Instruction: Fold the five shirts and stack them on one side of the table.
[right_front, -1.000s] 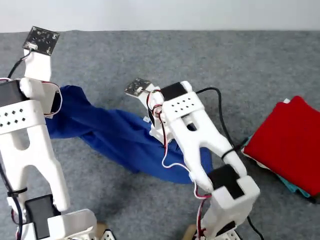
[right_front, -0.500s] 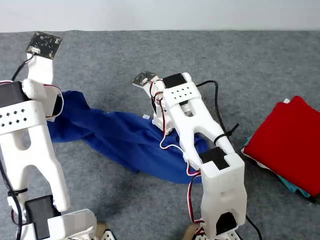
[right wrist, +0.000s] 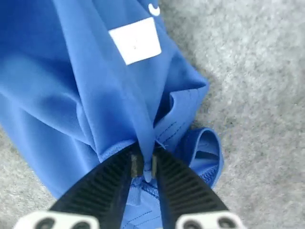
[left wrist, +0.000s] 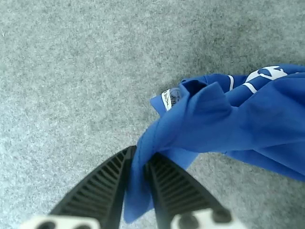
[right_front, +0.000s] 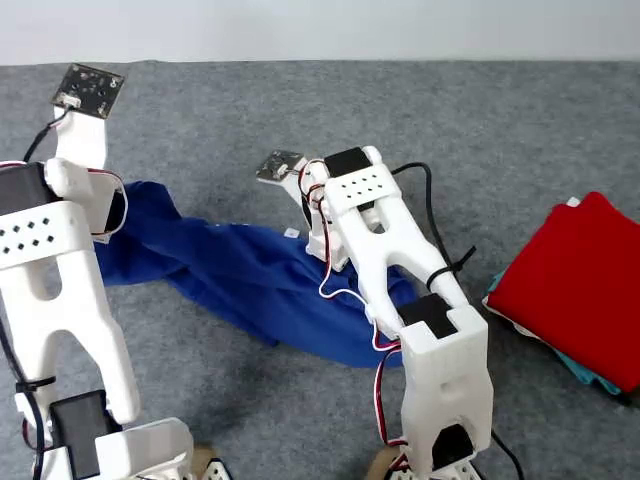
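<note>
Blue shirt (right_front: 250, 285) hangs stretched and twisted between the two arms, sagging onto the grey, felt-like tabletop (right_front: 480, 130). The left fingers (left wrist: 107, 179) are clamped on one bunched corner, well above the surface. The right fingers (right wrist: 183, 183) pinch a fold of the other end, near a white label (right wrist: 135, 40). Well apart, beyond the right arm, a folded red shirt (right_front: 575, 285) lies on top of a teal one (right_front: 580, 372). A pale wall (right_front: 320, 30) runs along the tabletop's far edge.
</note>
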